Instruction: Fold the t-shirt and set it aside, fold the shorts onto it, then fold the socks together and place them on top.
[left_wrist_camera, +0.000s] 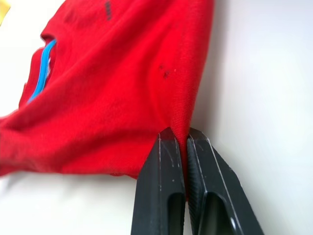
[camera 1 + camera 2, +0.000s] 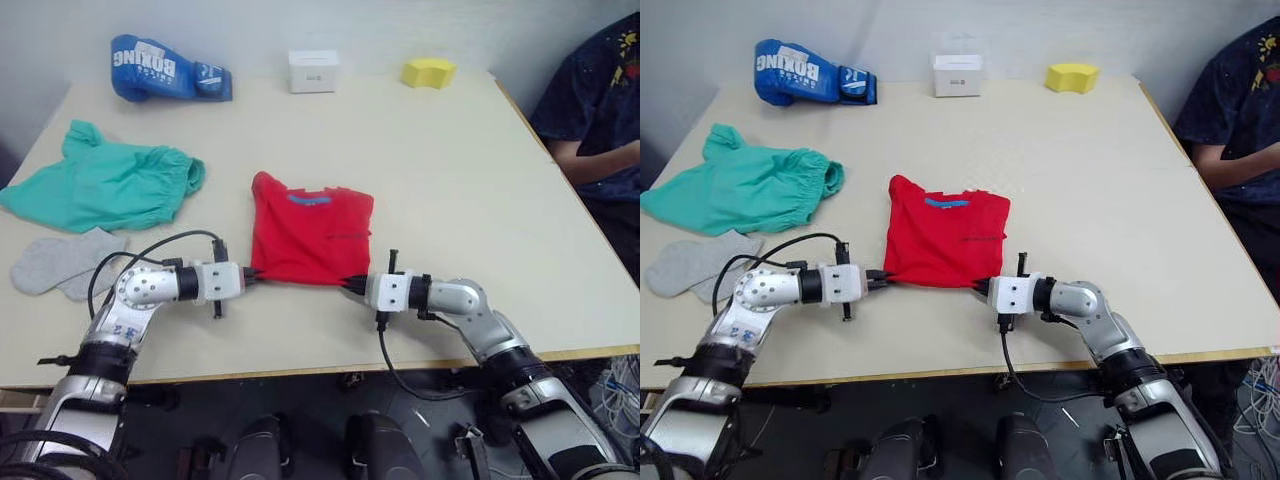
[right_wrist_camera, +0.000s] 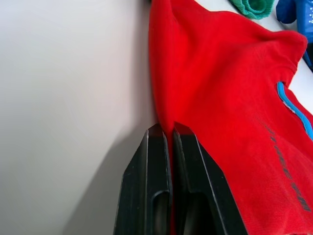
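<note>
Nearby: shorts (image 2: pixel 105 186), socks (image 2: pixel 62 262) left of t-shirt (image 2: pixel 312 240); boxing glove (image 2: pixel 165 69) far.

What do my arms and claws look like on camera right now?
Both arms are silver-grey metal with rounded joints and white blocky wrist housings. Each ends in a claw of two slim black fingers: left claw, right claw. The black fingers have long recessed slots. A black cable loops over the left forearm; another hangs below the right wrist.
</note>
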Tool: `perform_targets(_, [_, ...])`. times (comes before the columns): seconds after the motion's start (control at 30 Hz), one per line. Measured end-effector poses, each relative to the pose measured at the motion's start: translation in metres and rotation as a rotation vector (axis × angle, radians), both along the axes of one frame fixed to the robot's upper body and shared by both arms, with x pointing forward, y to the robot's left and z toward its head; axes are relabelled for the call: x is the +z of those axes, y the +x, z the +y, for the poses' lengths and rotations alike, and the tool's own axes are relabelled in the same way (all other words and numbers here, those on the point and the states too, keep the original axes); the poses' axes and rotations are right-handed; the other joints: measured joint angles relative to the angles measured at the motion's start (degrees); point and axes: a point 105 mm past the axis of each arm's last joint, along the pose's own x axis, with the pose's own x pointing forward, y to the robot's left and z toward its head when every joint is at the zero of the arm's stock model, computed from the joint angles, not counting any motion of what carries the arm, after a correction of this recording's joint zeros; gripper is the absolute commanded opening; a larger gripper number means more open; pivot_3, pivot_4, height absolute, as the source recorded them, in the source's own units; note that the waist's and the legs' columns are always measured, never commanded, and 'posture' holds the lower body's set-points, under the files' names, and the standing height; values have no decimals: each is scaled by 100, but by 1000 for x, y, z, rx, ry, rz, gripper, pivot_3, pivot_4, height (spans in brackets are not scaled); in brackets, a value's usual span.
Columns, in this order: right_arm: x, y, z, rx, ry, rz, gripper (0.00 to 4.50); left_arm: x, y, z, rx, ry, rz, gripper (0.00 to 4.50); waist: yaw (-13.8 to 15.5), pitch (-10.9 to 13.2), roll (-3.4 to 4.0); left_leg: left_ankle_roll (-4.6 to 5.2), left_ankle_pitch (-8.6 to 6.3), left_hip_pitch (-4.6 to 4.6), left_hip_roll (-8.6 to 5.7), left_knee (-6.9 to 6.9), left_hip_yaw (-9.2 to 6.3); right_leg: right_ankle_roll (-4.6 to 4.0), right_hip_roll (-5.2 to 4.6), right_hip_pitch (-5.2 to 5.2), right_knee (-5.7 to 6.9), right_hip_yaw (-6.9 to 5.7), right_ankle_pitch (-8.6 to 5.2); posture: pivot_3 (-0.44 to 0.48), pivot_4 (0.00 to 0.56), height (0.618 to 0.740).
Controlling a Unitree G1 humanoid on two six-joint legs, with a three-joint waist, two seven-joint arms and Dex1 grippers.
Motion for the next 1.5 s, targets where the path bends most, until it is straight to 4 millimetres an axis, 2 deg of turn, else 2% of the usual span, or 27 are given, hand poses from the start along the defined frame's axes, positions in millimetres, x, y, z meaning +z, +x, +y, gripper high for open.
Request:
perform_targets(0.1, [-1, -12, -3, 28, -7, 1, 0, -6, -24, 1, 3, -27, 28, 14, -55, 0, 0, -3, -11, 1, 14, 0, 10, -1, 2, 1, -11, 3, -1, 0, 150, 740])
perform_targets(0.23, [-9, -38, -6, 70, -9, 22, 0, -16, -61, -2, 27, -87, 89, 14, -74, 0, 0, -4, -22, 7, 22, 3, 12, -2, 3, 4, -14, 11, -2, 0, 150, 740])
perform_targets(0.37, [-13, -57, -6, 90, -13, 38, 0, -21, -83, -2, 72, -96, 128, 14, -64, -1, -1, 20, -51, 22, 26, 1, 11, -6, 3, 19, -18, 11, -3, 0, 150, 740])
perform_targets(0.47, [-18, -68, -4, 89, -5, 70, 0, -23, -94, 0, 127, -113, 148, 14, -54, -1, -2, 21, -60, 27, 31, 2, 7, -13, 4, 26, -22, 9, -7, 0, 150, 740])
perform_targets(0.6, [-19, -71, -2, 64, 17, 104, 0, -24, -100, 1, 177, -137, 173, 14, -32, -1, -2, 20, -64, 27, 32, 2, 7, -16, 3, 26, -25, 9, -9, 0, 150, 740])
perform_targets(0.7, [-16, -72, -1, 46, 59, 149, 688, -26, -103, 4, 226, -175, 207, 703, -22, -1, -3, 17, -68, 27, 36, 2, 7, -24, 4, 25, -25, 7, -13, 0, 150, 740])
perform_targets(0.77, [-14, -74, -1, 44, 83, 173, 1378, -25, -108, 9, 253, -195, 230, 1345, -21, -2, -4, 13, -71, 28, 40, 1, 7, -29, 4, 25, -25, 1, -16, 0, 150, 740])
perform_targets(0.83, [-9, -80, -1, 71, 109, 187, 2110, -20, -120, 13, 257, -260, 294, 1992, -24, -2, -4, 13, -77, 28, 42, 1, 7, -32, 5, 25, -26, 0, -17, 0, 150, 740])
perform_targets(0.9, [0, -87, -5, 97, 146, 241, 2755, -9, -130, 18, 270, -357, 360, 2002, -7, -2, -5, 17, -80, 26, 43, 2, 6, -33, 4, 26, -29, 0, -18, 0, 150, 740])
perform_targets(0.97, [13, -99, -10, 143, 203, 360, 2688, 8, -131, 30, 324, -466, 397, 2002, 30, -1, -5, 20, -81, 29, 44, 8, -12, -33, 4, 38, -33, -7, -18, 0, 150, 740])
perform_targets(1.0, [20, -103, -11, 168, 232, 403, 2517, 17, -130, 35, 336, -500, 408, 2002, 50, -2, -6, 20, -81, 31, 45, 9, -16, -34, 5, 44, -36, -9, -19, 0, 150, 740])
perform_targets(1.07, [34, -105, -7, 204, 285, 453, 1930, 32, -128, 36, 326, -548, 425, 1597, 76, -3, -6, 0, -92, 37, 43, 10, -23, -39, 6, 56, -44, -11, -20, 0, 150, 740])
perform_targets(1.17, [50, -92, 9, 222, 344, 455, 818, 45, -112, 23, 266, -589, 424, 762, 102, -5, -2, -2, -91, 36, 40, 10, -23, -60, 8, 62, -59, -12, -16, 0, 150, 740])
perform_targets(1.23, [56, -79, 28, 238, 352, 408, 59, 52, -98, -2, 163, -591, 409, 57, 105, -6, -2, -4, -88, 31, 38, 7, -21, -64, 11, 60, -65, -14, -12, 0, 150, 740])
perform_targets(1.33, [40, -67, 42, 209, 317, 402, 7, 41, -85, -29, 102, -547, 408, 10, 92, -15, -6, 6, -83, 30, 31, 6, -15, -51, 11, 59, -61, -10, -4, 0, 150, 740])
perform_targets(1.43, [14, -54, 51, 152, 276, 432, 7, 13, -69, -43, 145, -495, 434, 10, 65, -15, -6, -5, -85, 20, 31, 10, 4, -49, 21, 44, -64, 0, -8, 0, 150, 740])
perform_targets(1.5, [2, -51, 59, 143, 247, 434, 7, -5, -66, -53, 157, -442, 451, 10, 37, -15, -7, -5, -85, 17, 34, 7, 27, -47, 26, 27, -63, 11, -10, 0, 150, 740])
